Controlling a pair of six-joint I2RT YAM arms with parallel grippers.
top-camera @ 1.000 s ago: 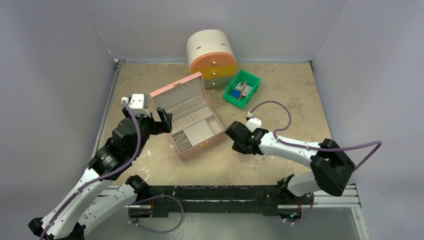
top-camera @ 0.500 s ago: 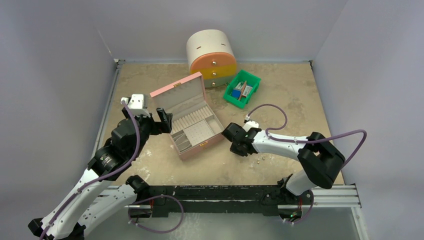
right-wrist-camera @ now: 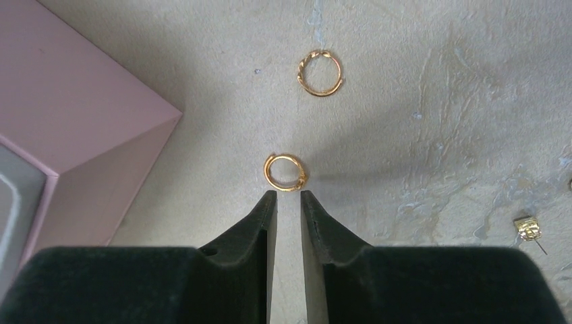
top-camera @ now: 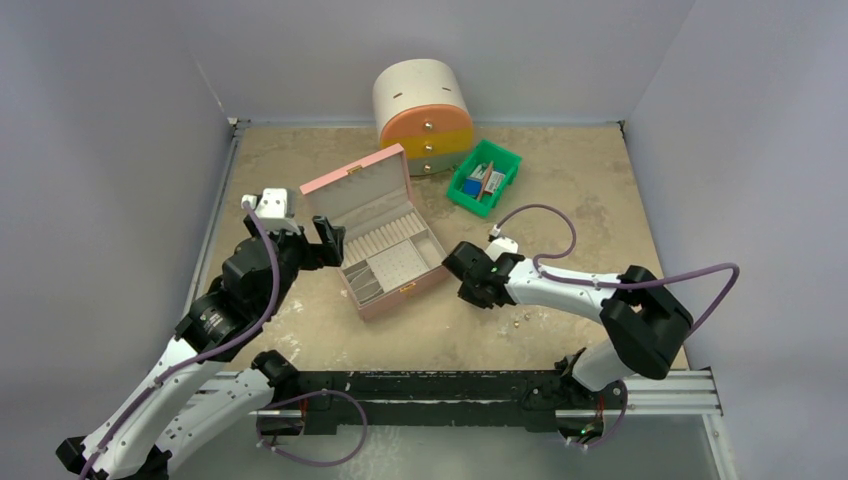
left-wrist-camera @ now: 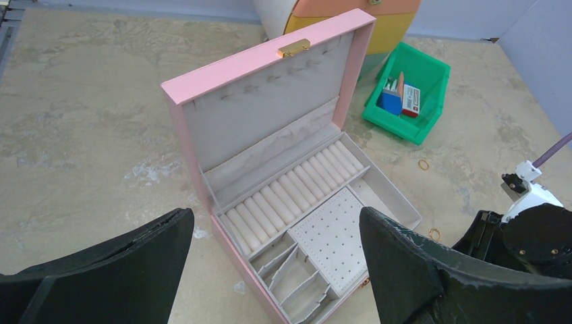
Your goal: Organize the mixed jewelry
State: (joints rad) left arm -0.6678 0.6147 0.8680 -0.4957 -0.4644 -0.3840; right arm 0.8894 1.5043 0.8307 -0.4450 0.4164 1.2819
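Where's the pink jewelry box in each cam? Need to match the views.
Top external: pink jewelry box sits mid-table, lid open, between the two arms.
Left wrist: the box fills the centre of the frame, lid up, compartments showing.
Right wrist: only a pink corner shows at the left edge.
Shared landmark: the right hand, just off the box's right side in every view.
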